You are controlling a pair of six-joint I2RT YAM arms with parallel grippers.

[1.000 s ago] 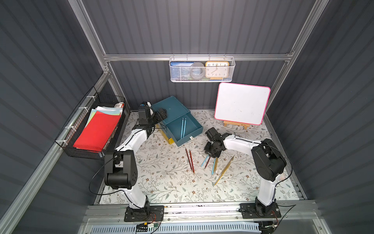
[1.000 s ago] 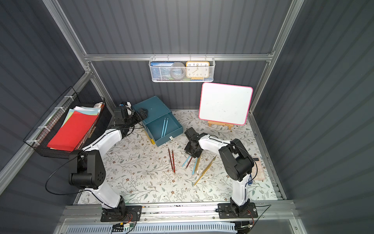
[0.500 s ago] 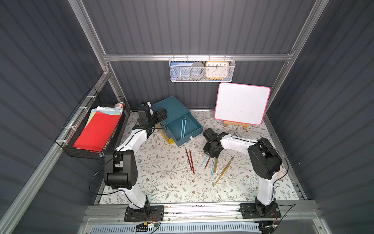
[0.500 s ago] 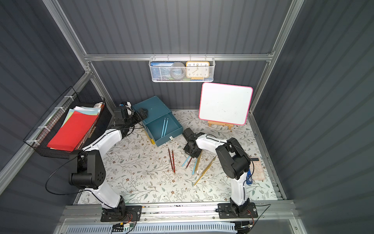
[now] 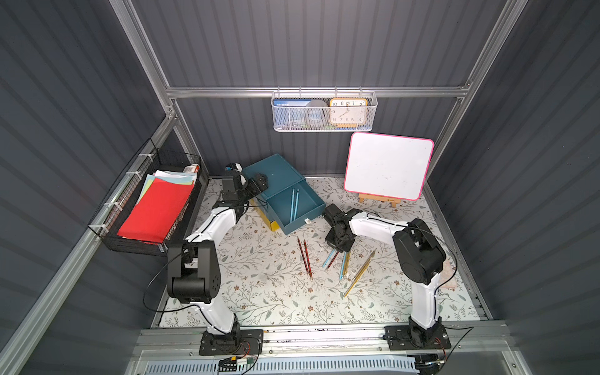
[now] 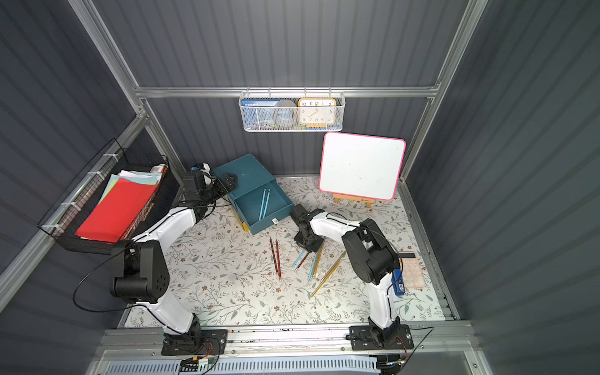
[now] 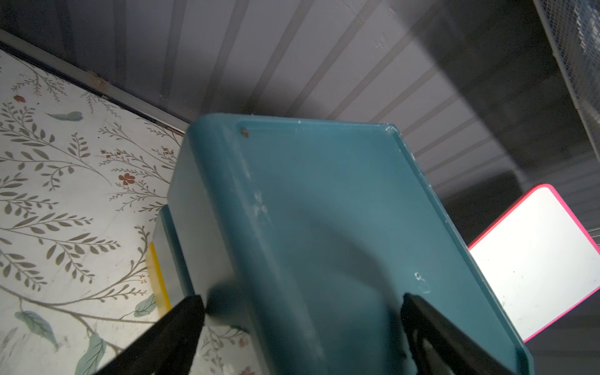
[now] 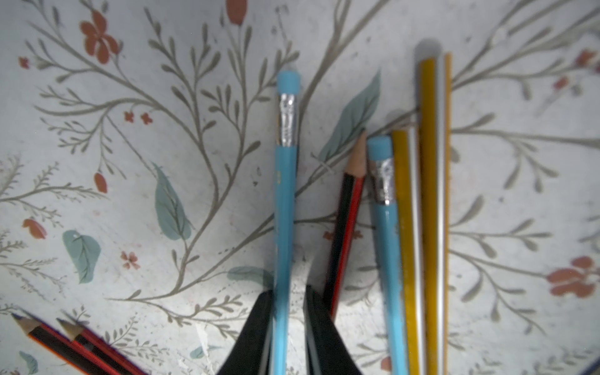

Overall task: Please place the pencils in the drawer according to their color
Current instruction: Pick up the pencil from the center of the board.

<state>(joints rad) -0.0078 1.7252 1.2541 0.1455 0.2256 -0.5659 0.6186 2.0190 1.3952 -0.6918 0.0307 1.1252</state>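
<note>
My right gripper is down on the floral table at the back ends of the loose pencils. Its fingers stand narrowly open either side of a light blue pencil, with a small gap on one side. Beside it lie a red-and-black pencil, another light blue pencil and gold pencils. Two more red pencils lie to the left. The teal drawer is pulled out and holds two light blue pencils. My left gripper is open, straddling a top corner of the teal drawer box.
A yellow drawer edge shows under the teal one. A pink-framed whiteboard stands on an easel at the back right. A black wire basket of papers hangs on the left wall. A calculator lies behind the right arm.
The right arm has shifted slightly left over the pencils' ends. The left arm and the drawer have not moved.
</note>
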